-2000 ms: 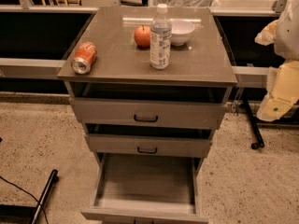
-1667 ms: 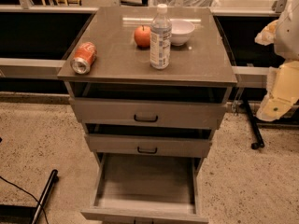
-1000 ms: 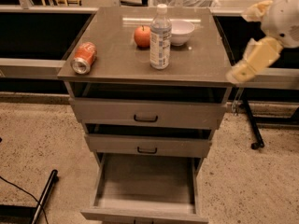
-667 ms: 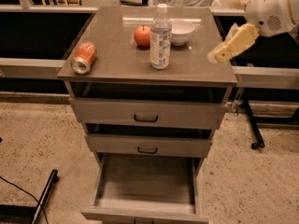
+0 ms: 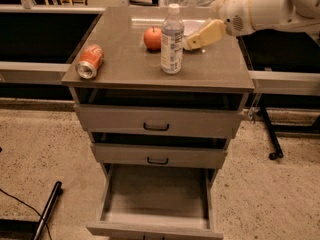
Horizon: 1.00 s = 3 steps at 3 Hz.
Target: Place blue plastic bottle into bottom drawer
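Note:
The blue plastic bottle (image 5: 172, 40) stands upright near the middle of the grey cabinet top (image 5: 125, 69); it is clear, with a white cap and a pale label. My gripper (image 5: 194, 40) reaches in from the upper right and hangs just right of the bottle, close to it but apart from it. The bottom drawer (image 5: 156, 200) is pulled out below, and its flat grey floor is bare.
A red apple (image 5: 153, 38) sits just behind and left of the bottle. A red soda can (image 5: 89, 61) lies on its side at the top's left edge. A white bowl (image 5: 192, 26) is partly hidden behind my gripper. Two upper drawers (image 5: 157, 126) with black handles stand slightly ajar.
My arm has swung in from the right side of the cabinet, leftward over the top, to just right of the bottle. The bottle, apple and can have not moved.

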Motion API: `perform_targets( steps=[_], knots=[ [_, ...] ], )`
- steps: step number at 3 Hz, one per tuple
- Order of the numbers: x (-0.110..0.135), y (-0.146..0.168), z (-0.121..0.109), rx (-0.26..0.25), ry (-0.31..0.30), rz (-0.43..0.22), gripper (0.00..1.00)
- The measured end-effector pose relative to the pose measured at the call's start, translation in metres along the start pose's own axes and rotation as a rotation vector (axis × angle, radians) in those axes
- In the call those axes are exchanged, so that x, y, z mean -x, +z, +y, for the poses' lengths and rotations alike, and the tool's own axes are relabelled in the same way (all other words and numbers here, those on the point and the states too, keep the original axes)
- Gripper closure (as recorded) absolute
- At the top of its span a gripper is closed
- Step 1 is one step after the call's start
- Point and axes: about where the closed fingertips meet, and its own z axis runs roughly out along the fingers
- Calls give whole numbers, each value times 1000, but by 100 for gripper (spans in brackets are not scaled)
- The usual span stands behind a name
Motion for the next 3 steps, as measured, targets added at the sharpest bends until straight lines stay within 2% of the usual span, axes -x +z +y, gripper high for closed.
perform_targets(
  steps=[1,2,3],
  knots=[
    [10,36,-7,-46,52,-33,0],
    [10,64,-11,-77,108,-53,18],
    [12,85,-9,-72,136,-69,41]
  ],
)
